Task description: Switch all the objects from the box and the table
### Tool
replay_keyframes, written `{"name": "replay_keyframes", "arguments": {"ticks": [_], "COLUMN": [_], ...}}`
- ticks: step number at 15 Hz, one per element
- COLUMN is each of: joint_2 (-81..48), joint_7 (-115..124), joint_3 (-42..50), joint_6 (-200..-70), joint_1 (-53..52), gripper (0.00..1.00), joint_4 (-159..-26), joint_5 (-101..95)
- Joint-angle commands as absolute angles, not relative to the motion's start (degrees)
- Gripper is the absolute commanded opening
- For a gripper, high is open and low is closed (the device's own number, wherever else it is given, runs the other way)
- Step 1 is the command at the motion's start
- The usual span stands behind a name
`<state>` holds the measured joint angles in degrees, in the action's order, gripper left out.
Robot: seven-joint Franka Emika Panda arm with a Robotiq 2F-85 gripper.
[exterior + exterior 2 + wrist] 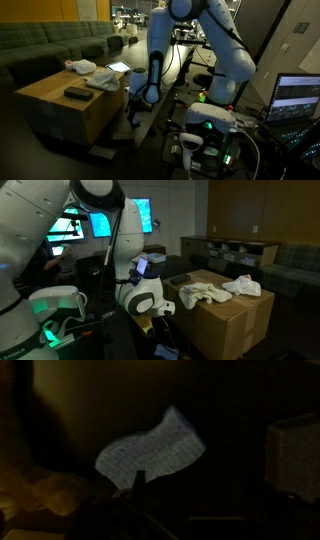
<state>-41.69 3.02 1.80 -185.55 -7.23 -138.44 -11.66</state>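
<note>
Plainly, we see the large tan cardboard box (60,108) in both exterior views, standing in front of the green sofa (40,45) and just beside the white robot arm (157,50). On top of the box lie the crumpled white cloth rags (82,68), bunched toward the sofa side. A dark flat rectangular block (77,93) lies apart from them, nearer the front edge. In an exterior view a rag (240,283) rests near the far corner of the box top and another (198,293) lies closer to the arm. The arm bends down past the side of the box, so the end effector (140,106) hangs low beside the cardboard wall, below the level of the box top. It is dark against a dark background there, and we cannot tell whether its fingers stand wide or narrow, nor whether they hold anything. The wrist view is very dim. A pale bluish-white flat piece (150,452) with a wavy edge lies on a dark surface (240,505) in the middle of the picture. We cannot tell whether it is cloth or something stiffer. An open laptop (298,100) glows near the robot's base.
</note>
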Motion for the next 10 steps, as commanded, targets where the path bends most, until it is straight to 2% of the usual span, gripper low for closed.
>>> {"name": "replay_keyframes", "arguments": {"ticks": [1,5,10], "joint_2": [-37.47,-37.62,-38.74], "joint_7": [-1.04,-1.3,-0.46], "joint_3": [-5.93,-12.97,-14.34], "joint_6": [-186.8,-186.9,-188.75], "joint_1": [-1.93,1.6,-0.17], "gripper": [1.0,1.0,1.0], "joint_4": [-143.56,-144.9,-144.88], "joint_5": [-10.8,-10.29,-9.49]}}
